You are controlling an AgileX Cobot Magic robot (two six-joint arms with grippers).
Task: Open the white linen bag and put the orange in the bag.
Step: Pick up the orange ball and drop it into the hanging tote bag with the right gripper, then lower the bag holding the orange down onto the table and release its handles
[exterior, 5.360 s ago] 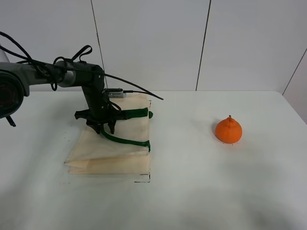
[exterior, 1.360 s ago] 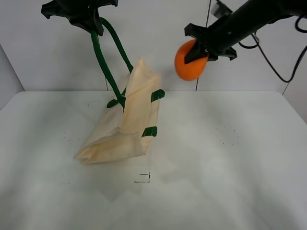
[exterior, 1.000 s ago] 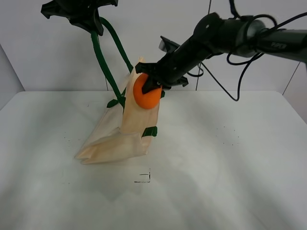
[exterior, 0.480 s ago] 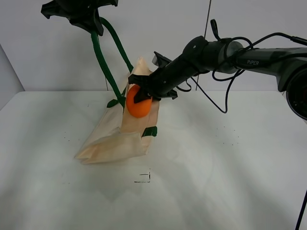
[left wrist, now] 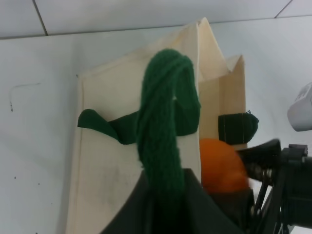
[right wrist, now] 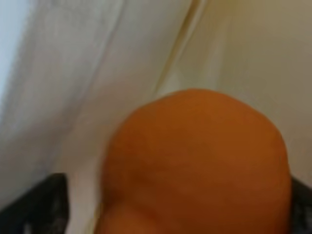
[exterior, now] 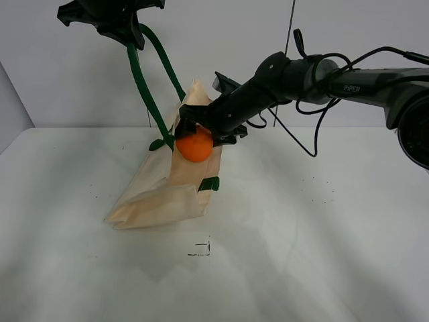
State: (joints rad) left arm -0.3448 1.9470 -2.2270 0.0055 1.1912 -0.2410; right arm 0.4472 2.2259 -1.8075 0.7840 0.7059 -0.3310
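The white linen bag (exterior: 167, 191) hangs tilted from its green strap handle (exterior: 142, 80), with its bottom resting on the table. My left gripper (exterior: 127, 32) is shut on that handle high at the upper left; the left wrist view shows the strap (left wrist: 163, 146) running into its jaws. My right gripper (exterior: 206, 129) reaches across and is opening around the orange (exterior: 195, 146) at the bag's raised upper edge. The orange fills the right wrist view (right wrist: 195, 165) with cream cloth behind it. It also shows in the left wrist view (left wrist: 222, 165) beside a green tab (left wrist: 236, 127). I cannot tell whether it is inside the mouth.
The white table (exterior: 315, 228) carries a small black corner mark (exterior: 200, 252) in front of the bag. A white panelled wall (exterior: 221, 40) stands behind. The right arm (exterior: 315, 67) and its cables stretch in from the upper right above the table.
My right gripper carried the orange from high right of the bag leftward and down to the bag's raised edge. The left gripper and the handle have stayed still over the last second.
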